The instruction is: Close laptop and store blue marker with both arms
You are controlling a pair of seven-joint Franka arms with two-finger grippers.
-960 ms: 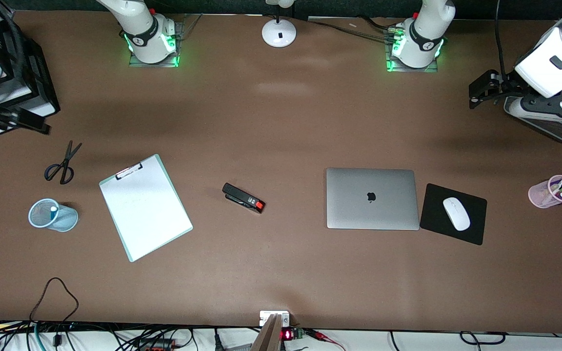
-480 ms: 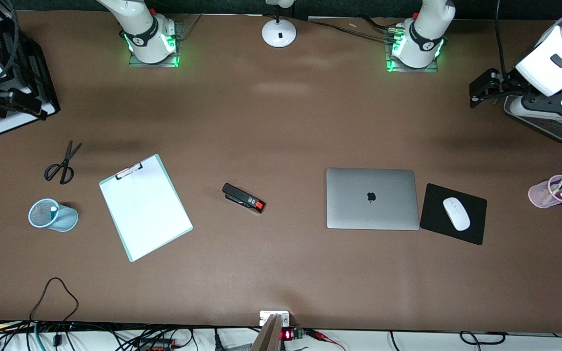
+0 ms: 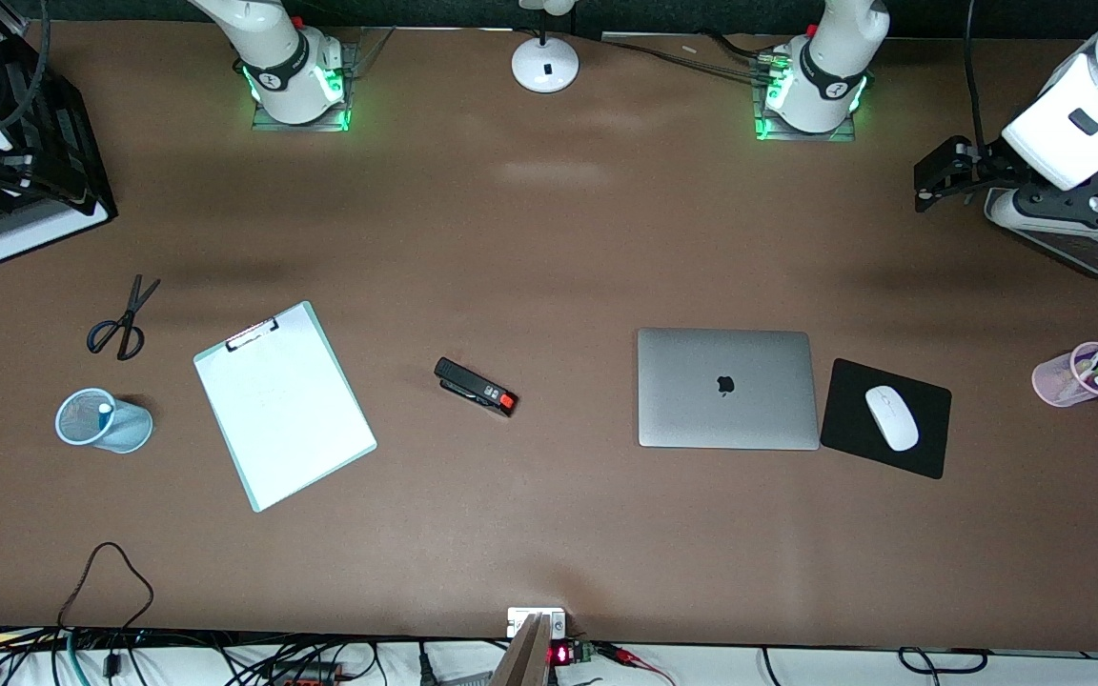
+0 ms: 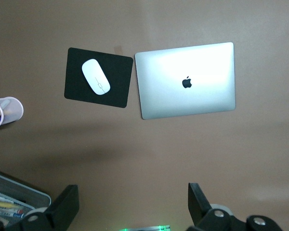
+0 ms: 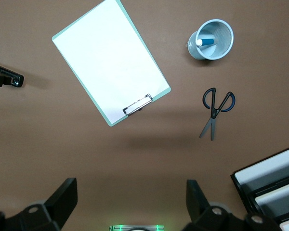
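With the laptop (image 3: 727,388) shut flat on the table and the blue marker (image 5: 205,42) standing in the mesh cup (image 3: 103,419), both jobs look done, so left gripper (image 4: 130,204) and right gripper (image 5: 130,202) hang high, fingers wide apart and empty.

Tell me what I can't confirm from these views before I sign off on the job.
- Blue marker: only its white tip and part of the barrel show; the blue mesh cup hides the rest.
- Laptop: lid down, so keys and screen are hidden.
- Right gripper: finger bases cut off by the right wrist view's edge; in the front view the arm is cropped.
- Left gripper: its open fingers reach the left wrist view's edge.
- Pink cup: its pens are too small to tell apart.
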